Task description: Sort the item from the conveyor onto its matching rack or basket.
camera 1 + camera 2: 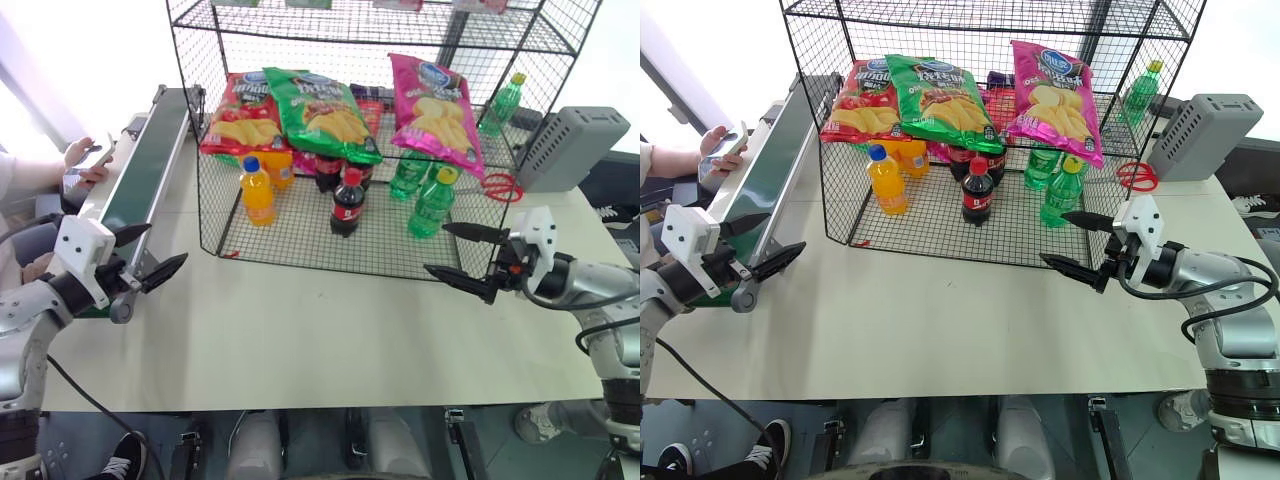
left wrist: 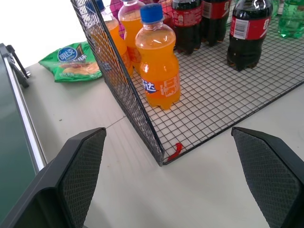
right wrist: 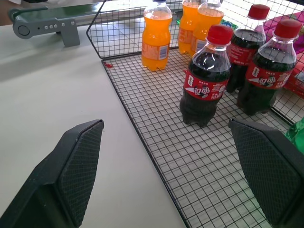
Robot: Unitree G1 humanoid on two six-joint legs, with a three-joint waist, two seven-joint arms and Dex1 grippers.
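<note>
the black wire rack (image 1: 300,255) stands on the pale table (image 1: 300,340) and serves as the landmark here. the magenta-pink crisp bag (image 1: 436,110) lies on the rack's middle tier, toward its right end, tilted, its lower corner hanging over the green bottles (image 1: 430,200) below. beside it on the same tier lie the green chip bag (image 1: 322,112) and the red chip bag (image 1: 240,112), the green one overlapping the red. on the rack's bottom grid stand orange soda bottles (image 1: 256,190) at the left and cola bottles (image 1: 346,203) in the middle; those further back are partly hidden by the bags above. the rack's top tier is cut off by the frame edge, so what lies there is hard to tell.

the conveyor (image 1: 145,170) runs along the rack's left side, its far end in view. a person's hand (image 1: 85,160) holds something small left of it. a grey slotted box (image 1: 570,145) sits right of the rack, red scissors (image 1: 503,186) just beside it.

the left gripper (image 1: 150,255) hangs off the rack's front left corner, jaws spread wide, holding nothing. the right gripper (image 1: 465,255) hangs at the rack's front right corner, likewise wide apart and empty.

another green bag (image 2: 71,61) lies on the table behind the rack's left side.
</note>
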